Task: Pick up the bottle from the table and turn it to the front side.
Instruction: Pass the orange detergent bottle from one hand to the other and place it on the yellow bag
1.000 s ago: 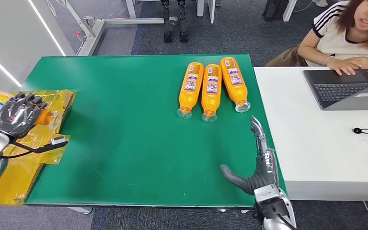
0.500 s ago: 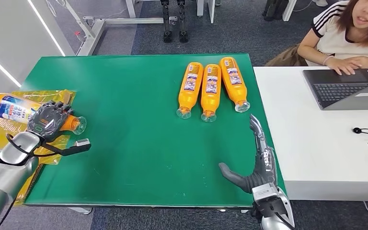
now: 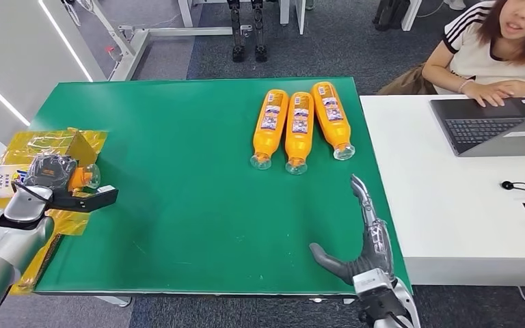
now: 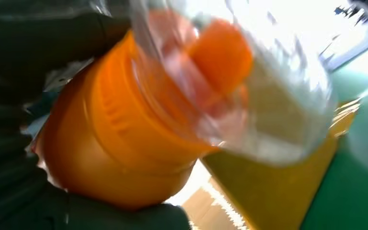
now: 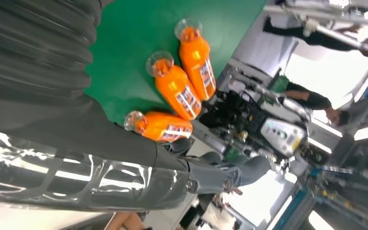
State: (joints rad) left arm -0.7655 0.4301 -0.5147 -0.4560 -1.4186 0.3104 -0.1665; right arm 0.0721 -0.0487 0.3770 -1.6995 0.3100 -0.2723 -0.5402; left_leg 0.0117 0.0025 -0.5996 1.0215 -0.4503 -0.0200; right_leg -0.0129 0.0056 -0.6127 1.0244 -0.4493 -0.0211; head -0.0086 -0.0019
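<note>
Left hand: the left hand [image 3: 49, 172] was wrapped around the held bottle [image 3: 0, 180] near its neck, at the left edge of the green tabletop [image 3: 191, 205], over the yellow plastic wrap [image 3: 48, 143]; in the left wrist view its dark fingers [image 4: 9, 96] were closed around the orange body.
Held bottle: the held bottle lay roughly level in that grip, its clear cap [image 3: 91, 175] pointing toward the middle of the tabletop and its white and blue label end reaching past the left edge of the head view; the left wrist view showed the orange shoulder [image 4: 120, 143] and the clear cap [image 4: 249, 81] close up and blurred.
Right hand: the right hand [image 3: 364, 236] was at the near right corner of the tabletop, holding nothing, fingers straight and pointing away from the robot, thumb spread out to the left.
Other bottles: three orange bottles [image 3: 299, 128] lay side by side, touching, at the far right of the tabletop, caps toward the robot, labels up; the right wrist view showed them too [image 5: 175, 88].
White desk: a white desk [image 3: 444, 205] stood against the right side of the tabletop, with a laptop [image 3: 489, 126] on it.
Person: a person [image 3: 499, 48] sat behind the desk with one hand at the laptop.
</note>
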